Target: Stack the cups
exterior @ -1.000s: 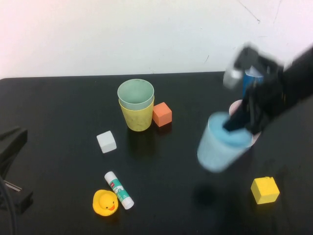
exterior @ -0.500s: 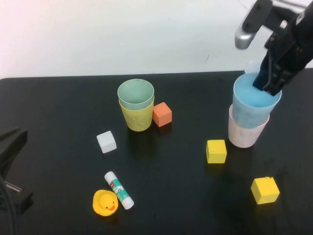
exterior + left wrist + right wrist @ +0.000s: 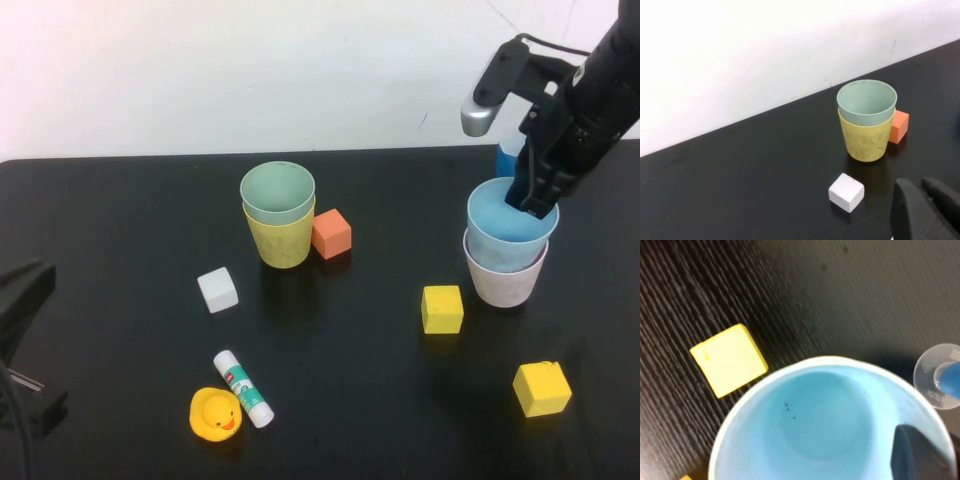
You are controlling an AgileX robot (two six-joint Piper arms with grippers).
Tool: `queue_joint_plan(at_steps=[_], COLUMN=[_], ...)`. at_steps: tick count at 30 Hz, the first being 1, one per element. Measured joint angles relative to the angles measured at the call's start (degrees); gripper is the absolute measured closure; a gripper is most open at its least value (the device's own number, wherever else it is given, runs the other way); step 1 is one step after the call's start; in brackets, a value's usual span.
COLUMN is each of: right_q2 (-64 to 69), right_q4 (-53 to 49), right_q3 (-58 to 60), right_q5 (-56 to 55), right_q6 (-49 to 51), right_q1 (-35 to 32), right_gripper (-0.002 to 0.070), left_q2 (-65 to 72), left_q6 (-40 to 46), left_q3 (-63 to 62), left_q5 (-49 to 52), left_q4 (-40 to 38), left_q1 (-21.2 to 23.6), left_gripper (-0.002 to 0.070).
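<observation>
Blue cup (image 3: 505, 226) nested in pink cup (image 3: 503, 281).
We see the right gripper (image 3: 530, 198) pinching its rim; left gripper (image 3: 925, 210) (jaws pressed together) sits high over the counter (image 3: 120, 230).

No legible text anywhere on my table. The glue stick (image 3: 243, 388) carries a green and red printed label, but I cannot make out its lettering. Cups, blocks and duck show no markings I can read.

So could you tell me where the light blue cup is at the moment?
In the high view the light blue cup sits nested in the pale pink cup at the table's right, with the right gripper shut on its rim.
</observation>
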Motion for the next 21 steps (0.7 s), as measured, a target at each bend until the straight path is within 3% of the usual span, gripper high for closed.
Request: queue_joint_plan(at_steps=[4, 11, 17, 21], right_q2=[0.0, 0.1, -1.5, -6.0], right_q4=[-0.4, -0.4, -0.5, -0.7], right_q3=[0.0, 0.0, 0.0, -1.5], right_q5=[0.4, 0.8, 1.8, 2.5], right_q6=[0.0, 0.6, 1.1, 1.1], right_q1=[0.0, 0.0, 0.0, 0.0], right_gripper=[0.0616, 0.0391, 0.036, 0.0386], left_q2=[0.0, -0.1, -2.6, -7.4], left_q6=[-0.1, -0.3, -2.0, -1.9], left_q3=[0.0, 0.0, 0.0, 0.0], left_q5=[0.0, -4.1, -7.3, -7.8], left_q4=[-0.2, -0.2, -0.2, 0.5], left_q1=[0.0, 0.0, 0.0, 0.0], left_gripper=[0.0673, 0.0673, 0.0673, 0.0673])
